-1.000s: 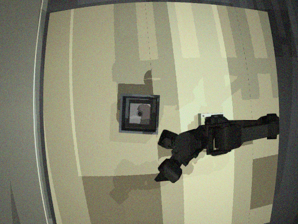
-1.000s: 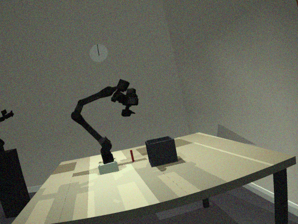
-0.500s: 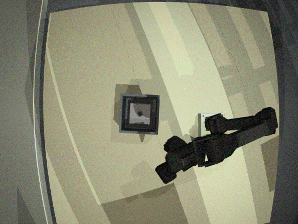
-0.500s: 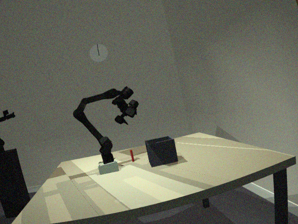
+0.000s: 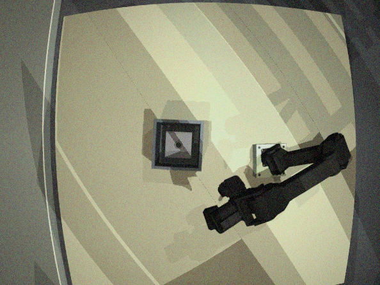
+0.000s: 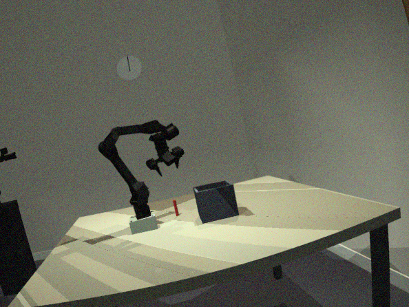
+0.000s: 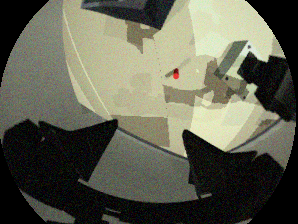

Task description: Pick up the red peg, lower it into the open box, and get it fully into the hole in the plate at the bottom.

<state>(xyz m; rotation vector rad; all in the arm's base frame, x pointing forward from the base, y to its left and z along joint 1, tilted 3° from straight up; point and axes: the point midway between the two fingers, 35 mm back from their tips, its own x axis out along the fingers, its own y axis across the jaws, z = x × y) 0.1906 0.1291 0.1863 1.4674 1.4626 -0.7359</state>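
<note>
While one arm (image 5: 307, 179) (image 6: 118, 165) reaches out over the surface (image 5: 105, 96) (image 6: 303, 206) (image 7: 145, 60), its one end effector (image 6: 169, 172) (image 7: 150, 127) hangs high above it with two fingers spread wide and nothing between them. One red peg (image 6: 175, 208) (image 7: 176, 74) stands on the surface, below the end effector and apart from it. In the exterior view the peg is between two things: the arm's one pale base (image 5: 256, 160) (image 6: 143, 225) (image 7: 232, 60) to the left and one dark open box (image 5: 153, 145) (image 6: 217, 203) (image 7: 135, 10) to the right, touching neither. From the top, one plate (image 5: 187, 137) lies at the bottom of the box, with one round hole (image 5: 178, 144) near its middle. The peg does not show there, probably hidden under the arm. One round clock (image 6: 129, 67) is on the wall.
</note>
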